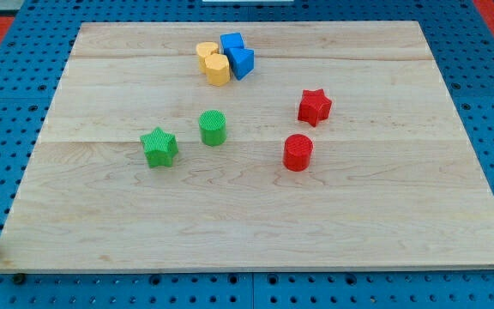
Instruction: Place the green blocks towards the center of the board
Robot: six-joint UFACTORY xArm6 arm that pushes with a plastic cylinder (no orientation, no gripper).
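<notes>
Green star (159, 147) beside green cylinder (213, 127) (tip unseen).

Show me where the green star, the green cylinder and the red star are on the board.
green star (159, 147), camera view, on its top face.
green cylinder (213, 127), camera view, on its side wall.
red star (314, 106), camera view, on its top face.

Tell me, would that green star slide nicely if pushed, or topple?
The green star looks squat and flat-bottomed, so it probably slides rather than topples. Its points may make it spin if pushed off-centre. The wooden board looks smooth. My tip isn't visible.
</notes>
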